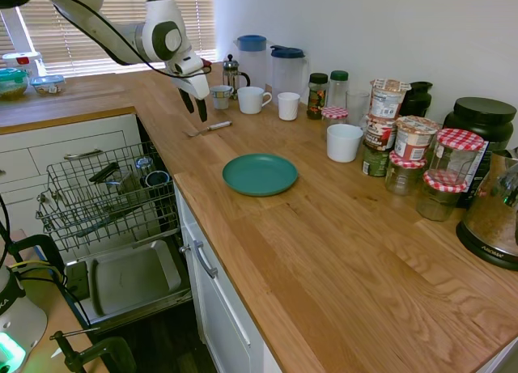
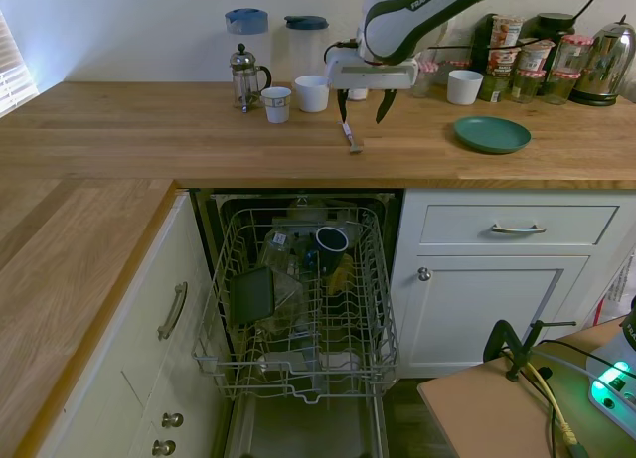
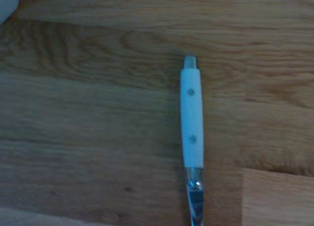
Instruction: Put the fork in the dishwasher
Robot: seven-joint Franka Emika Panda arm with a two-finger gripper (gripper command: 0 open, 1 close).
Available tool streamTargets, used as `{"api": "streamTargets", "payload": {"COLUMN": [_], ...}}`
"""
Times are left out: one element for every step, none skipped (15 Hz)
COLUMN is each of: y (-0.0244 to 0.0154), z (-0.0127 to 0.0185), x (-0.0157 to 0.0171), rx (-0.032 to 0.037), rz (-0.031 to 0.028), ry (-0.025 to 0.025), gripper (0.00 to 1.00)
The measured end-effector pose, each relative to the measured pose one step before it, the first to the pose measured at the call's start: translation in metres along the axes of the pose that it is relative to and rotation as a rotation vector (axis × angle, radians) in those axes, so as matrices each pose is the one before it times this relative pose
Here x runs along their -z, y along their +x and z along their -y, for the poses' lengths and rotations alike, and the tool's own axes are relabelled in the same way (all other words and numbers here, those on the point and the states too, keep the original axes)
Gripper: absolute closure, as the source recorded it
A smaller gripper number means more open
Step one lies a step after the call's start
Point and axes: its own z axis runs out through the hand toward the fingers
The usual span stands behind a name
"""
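Fork (image 1: 209,129) lying flat on the wooden surface (image 1: 324,227), untouched, its pale handle toward the back wall and its silver tines toward the front edge over the dishwasher (image 2: 298,309). I see the claw (image 1: 197,106) hanging just above the fork, fingers apart and pointing down, holding nothing. The second exterior view shows the same: the claw (image 2: 362,107) open, with the fork (image 2: 350,137) just below and between its tips. In the wrist view the fork (image 3: 192,123) shows a white handle with two rivets, resting on the wood grain.

Below the surface, the dishwasher door (image 1: 133,280) is dropped open and the grey wire rack (image 2: 303,299) is pulled out; it carries a dark mug (image 2: 331,240) and several other items I cannot make out clearly. A teal plate (image 1: 260,174) sits on the surface well apart from the fork, toward the jars (image 1: 421,158). Behind the claw stand a French press (image 2: 246,77), a small cup (image 2: 276,104) and a white mug (image 2: 312,93), with two blue-lidded jugs (image 2: 288,46) against the wall.
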Motion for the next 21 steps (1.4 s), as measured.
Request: {"api": "streamTargets", "payload": {"y": [0.00045, 0.00113, -0.00011, -0.00072, -0.00049, 0.00026, 0.00048, 0.00043, 0.00043, 0.00039, 0.00076, 0.00129, 0.00136, 0.00144, 0.00133, 0.00113, 0.00138, 0.00112, 0.00133, 0.00064, 0.00047], "z": [0.00516, 0.00446, 0.00422, 0.00382, 0.00247, 0.00145, 0.00153, 0.00126, 0.00097, 0.00119, 0.00142, 0.00150, 0.00182, 0.00216, 0.00193, 0.00157, 0.00079, 0.00072, 0.00085, 0.00094, 0.00096], "x": [-0.00565, -0.00534, -0.00384, -0.00351, -0.00347, -0.00321, -0.00255, -0.00256, -0.00274, -0.00351, -0.00308, -0.00309, -0.00266, -0.00199, -0.00184, -0.00154, -0.00180, -0.00165, -0.00175, -0.00180, -0.00205], "rx": [-0.01896, -0.01857, -0.01679, -0.00866, -0.00173, -0.00254, -0.00302, -0.00271, -0.00182, -0.00149, 0.00006, -0.00042, -0.00137, -0.00198, -0.00136, -0.00012, -0.00020, -0.00035, -0.00029, -0.00031, 0.00041], "rz": [-0.00591, -0.00428, -0.00213, -0.00112, 0.00003, 0.00213, 0.00254, 0.00241, 0.00343, 0.00638, 0.00412, 0.00271, 0.00051, 0.00023, 0.00076, 0.00045, -0.00033, -0.00023, 0.00000, 0.00166, 0.00146], "ry": [-0.00251, -0.00480, -0.00738, -0.00924, -0.01196, -0.01420, -0.01035, -0.01041, -0.01032, -0.00715, -0.00593, -0.00656, -0.00355, -0.00548, -0.00223, -0.00032, -0.00286, -0.00396, -0.00417, -0.00252, -0.00177], "gripper": [0.00, 0.00, 0.00, 0.00, 0.00, 0.00, 0.00, 0.00, 0.00, 0.00, 0.00, 0.00, 0.00, 0.00, 0.00, 0.00, 0.00, 0.00, 0.00, 0.00, 0.00]}}
